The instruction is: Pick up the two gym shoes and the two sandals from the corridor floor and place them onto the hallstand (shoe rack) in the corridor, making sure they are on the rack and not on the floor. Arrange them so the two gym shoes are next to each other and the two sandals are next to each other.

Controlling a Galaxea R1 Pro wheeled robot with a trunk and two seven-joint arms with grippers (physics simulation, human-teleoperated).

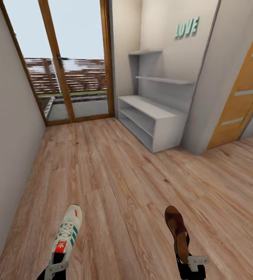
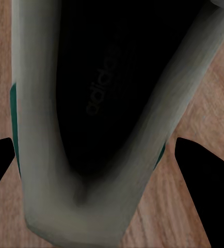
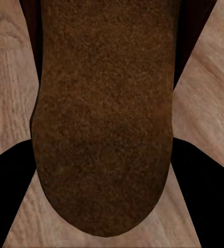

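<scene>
One white gym shoe [image 1: 67, 233] with green stripes and a red tongue label sticks forward from my left gripper [image 1: 56, 268], which is shut on its heel. In the left wrist view the shoe's dark opening [image 2: 107, 103] sits between the black fingers [image 2: 207, 181]. A dark brown sandal [image 1: 177, 229] is held at its heel by my right gripper [image 1: 191, 264]; its footbed [image 3: 107, 113] lies between the fingers [image 3: 9, 181]. The pale grey hallstand [image 1: 169, 124] stands far ahead on the right, its shelves bare. The other shoe and sandal are out of view.
Wood-plank corridor floor [image 1: 118, 179] stretches ahead to a glass door with a wooden frame [image 1: 64, 62]. A grey wall [image 1: 6, 136] runs close on the left. A wooden door [image 1: 243, 89] and a wall corner [image 1: 204, 97] are right of the hallstand.
</scene>
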